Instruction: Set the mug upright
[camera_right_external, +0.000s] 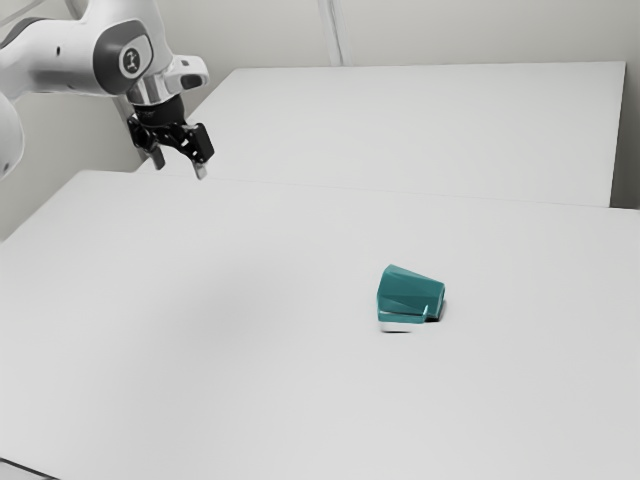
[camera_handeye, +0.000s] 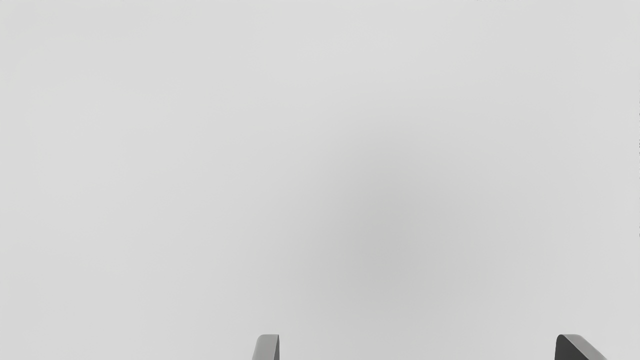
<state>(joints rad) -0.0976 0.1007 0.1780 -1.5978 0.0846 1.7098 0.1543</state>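
Nearest is a broad bare stretch of the white bench (camera_right_external: 220, 400). Farther in, right of the middle in the exterior view, the teal mug (camera_right_external: 408, 288) lies on its side on the bench, its wider end toward the exterior view's left and its narrower end toward the right. What looks like its handle (camera_right_external: 402, 317) is on the near side, low by the bench. So the upright pose isn't there as things lie: I judge that the gripping, the turn onto the base and the letting go are all left to do. Far left, well apart from the mug and above the bench, hangs the pincer (camera_right_external: 179, 170), its fingers (camera_handeye: 267, 348) spread wide with nothing between them. It would have to come across and down to the mug, and the handle could get in the way of a clean grip or turn. Beyond stands another white surface (camera_right_external: 420, 125).
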